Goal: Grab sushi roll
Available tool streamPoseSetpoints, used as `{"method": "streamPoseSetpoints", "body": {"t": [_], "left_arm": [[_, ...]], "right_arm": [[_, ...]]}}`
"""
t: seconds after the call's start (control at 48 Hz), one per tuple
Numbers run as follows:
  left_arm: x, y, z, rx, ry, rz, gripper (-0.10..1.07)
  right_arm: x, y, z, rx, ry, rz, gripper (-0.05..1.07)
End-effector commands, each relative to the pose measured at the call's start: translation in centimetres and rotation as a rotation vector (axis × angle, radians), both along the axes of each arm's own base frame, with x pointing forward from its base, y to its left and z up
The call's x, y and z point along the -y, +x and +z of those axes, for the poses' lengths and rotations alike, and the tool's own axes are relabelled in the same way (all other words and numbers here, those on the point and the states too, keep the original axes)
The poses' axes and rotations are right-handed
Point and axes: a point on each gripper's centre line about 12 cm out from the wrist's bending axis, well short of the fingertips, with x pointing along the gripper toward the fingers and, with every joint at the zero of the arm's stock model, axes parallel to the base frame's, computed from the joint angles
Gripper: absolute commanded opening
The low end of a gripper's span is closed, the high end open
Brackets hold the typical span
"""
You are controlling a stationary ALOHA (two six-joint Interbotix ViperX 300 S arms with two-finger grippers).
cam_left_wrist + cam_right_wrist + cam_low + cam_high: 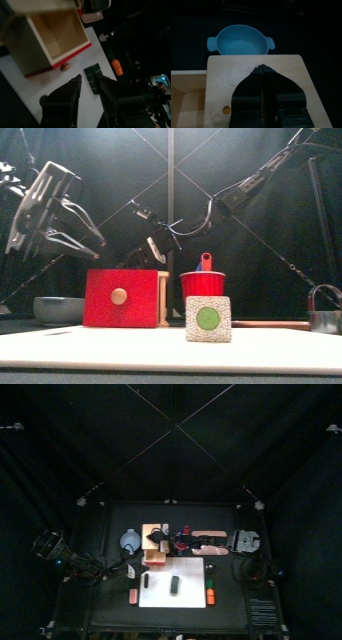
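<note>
Left gripper [85,80]: jaws parted with a narrow gap, holding nothing, aimed mostly level, to the right and only slightly down. Sushi roll [93,71] showing just past the jaw tips; cannot tell how far below. Lying flat near the mat's middle in the top view [174,584], between two reddish-orange bars [135,594], well apart from each, in front of the wooden box [156,552].

Right gripper [262,67]: jaws closed together, empty, resting over the wooden box's pale lid, with the blue bowl [241,42] beyond.

Handling, as a judgement: probably light, a toy piece, short, stubby and oblong, blackish-green with a dull surface. Likely stiff enough to bear a firm pinch, yet small enough to skid or roll on the smooth mat if nudged by one jaw first. Best taken across the narrow width, at mid-length, jaws straddling both long sides before closing. Needs the present gap widened a little, then a move right and frontward to the roll, and down.

Nearby: box of raw light wood with a red-painted face and round knob [65,66], open and hollow in the left wrist view.
</note>
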Motion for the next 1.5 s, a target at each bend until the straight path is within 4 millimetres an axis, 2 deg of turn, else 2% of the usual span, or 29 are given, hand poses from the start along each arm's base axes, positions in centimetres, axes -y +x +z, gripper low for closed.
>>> {"method": "streamPoseSetpoints", "body": {"t": [0.0,0.188,0.542,0.812,1.146,1.479], "left_arm": [[-1.5,0.2,1.0,0.021,0.056,0.019,0.69],[-3.4,0.4,0.9,-0.047,0.123,-0.006,0.69],[-4.0,1.1,0.6,-0.085,0.142,-0.045,0.69],[-3.9,2.0,0.0,-0.12,0.129,-0.062,0.69],[-2.7,2.9,-0.6,-0.17,0.07,-0.133,0.69],[-2.7,3.6,0.2,-0.151,0.063,-0.136,0.69]], "right_arm": [[1.0,-0.7,-1.3,-0.05,0.016,-0.031,0.04],[1.0,-0.7,-1.4,-0.052,0.019,-0.033,0.04],[0.9,-0.6,-1.3,-0.047,0.019,-0.032,0.04],[0.9,-0.6,-1.3,-0.047,0.019,-0.032,0.04],[1.0,-0.7,-1.4,-0.05,0.02,-0.034,0.04],[1.0,-0.7,-1.4,-0.052,0.021,-0.034,0.04]]}}
